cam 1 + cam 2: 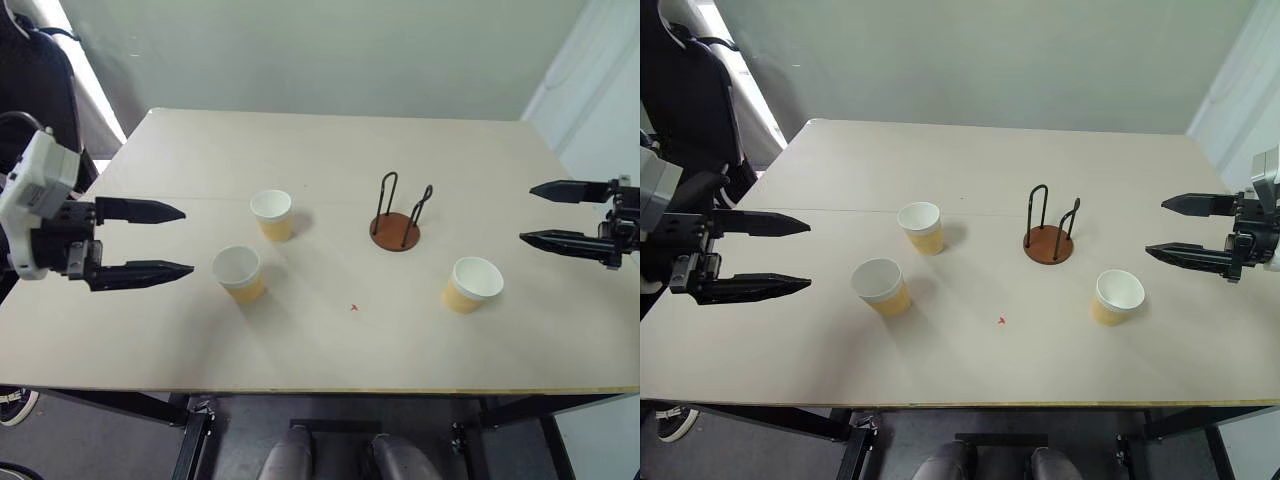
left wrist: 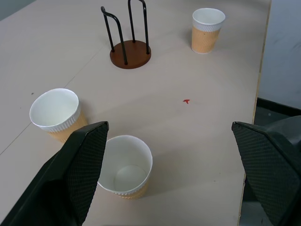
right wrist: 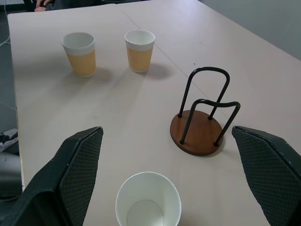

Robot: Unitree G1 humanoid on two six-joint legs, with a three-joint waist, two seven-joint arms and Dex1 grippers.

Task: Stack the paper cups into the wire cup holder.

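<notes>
Overhead, the head camera shows a pale beige table with three small tapered paper cups, white inside with yellow-orange walls, standing upright and apart: one at the left, one just behind it toward the middle, one at the right. Between the middle and right cups stands the wire cup holder, a round reddish-brown disc with two upright black wire loops, with no cup in it. A small red mark lies on the table in front. The left gripper hangs over the table's left edge, fingers wide apart and holding nothing; the right gripper hangs at the right edge, likewise spread and unladen.

From the left wrist, the two nearer cups sit just beyond the spread black fingers.

From the right wrist, one cup stands between the parted fingers, the holder just beyond it.
</notes>
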